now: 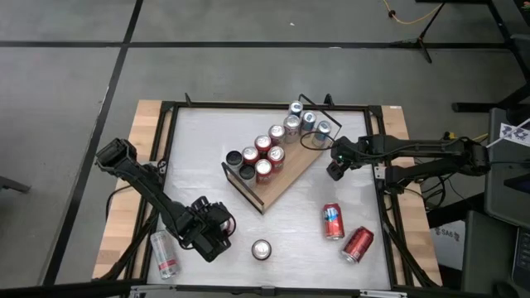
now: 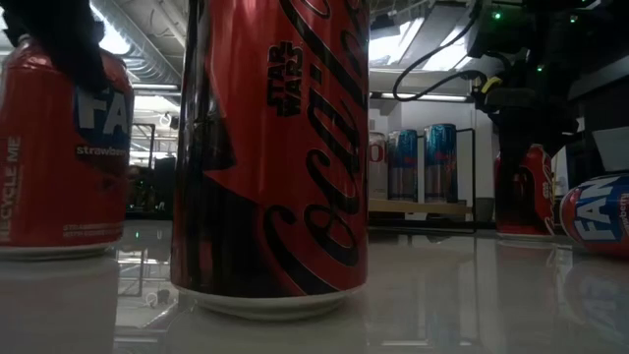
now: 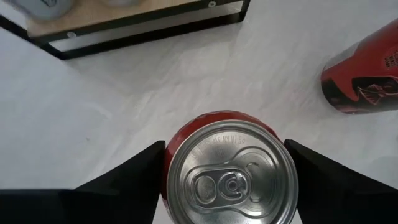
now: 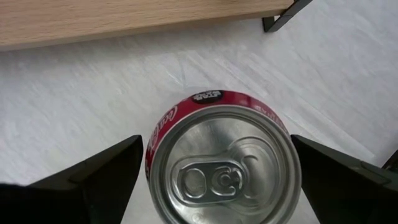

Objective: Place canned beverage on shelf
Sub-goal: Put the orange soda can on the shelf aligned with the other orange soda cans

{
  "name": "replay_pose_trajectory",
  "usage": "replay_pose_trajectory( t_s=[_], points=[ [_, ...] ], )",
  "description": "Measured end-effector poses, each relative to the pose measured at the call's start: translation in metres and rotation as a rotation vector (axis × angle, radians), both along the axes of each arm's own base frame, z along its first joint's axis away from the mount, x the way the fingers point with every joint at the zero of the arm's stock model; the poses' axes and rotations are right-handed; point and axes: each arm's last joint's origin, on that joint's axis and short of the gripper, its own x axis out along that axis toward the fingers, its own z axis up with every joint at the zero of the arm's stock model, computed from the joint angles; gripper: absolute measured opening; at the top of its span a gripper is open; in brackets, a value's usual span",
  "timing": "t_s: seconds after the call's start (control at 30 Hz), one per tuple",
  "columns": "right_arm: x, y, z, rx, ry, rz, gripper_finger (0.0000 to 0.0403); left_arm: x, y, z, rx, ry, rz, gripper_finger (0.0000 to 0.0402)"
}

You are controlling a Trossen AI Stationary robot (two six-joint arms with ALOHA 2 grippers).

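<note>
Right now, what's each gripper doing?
Left gripper: at an upright red can; holding it.
Right gripper: open, over a second red can.

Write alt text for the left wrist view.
An upright red can seen from above, the left tool's dark fingers against its sides. Beyond on the white table: the edge of the shelf and an upright red can.

White table [image 1: 199, 157] carries wood shelf [image 1: 286, 178] w/ about ten upright cans [image 1: 263, 170]. Off shelf: three upright cans [image 1: 262, 249], three lying cans [image 1: 333, 221], [image 1: 358, 244], [image 1: 164, 253].
</note>
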Motion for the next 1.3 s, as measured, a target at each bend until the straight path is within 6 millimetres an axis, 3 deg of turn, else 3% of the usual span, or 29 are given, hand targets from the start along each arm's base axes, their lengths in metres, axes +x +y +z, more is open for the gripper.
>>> replay_pose_trajectory(
  t_s=[0.4,0.8,1.3],
  points=[
    [0.000,0.000,0.000,0.000,0.000,0.000,0.0390,0.017,0.004,0.023,-0.012,-0.005,-0.127,0.0272],
    [0.000,0.000,0.000,0.000,0.000,0.000,0.0390,0.039,0.011,0.064,-0.104,-0.039,-0.305,0.0272],
    [0.000,0.000,0.000,0.000,0.000,0.000,0.0390,0.061,0.033,0.115,-0.153,-0.168,-0.367,0.0271]
  ],
)
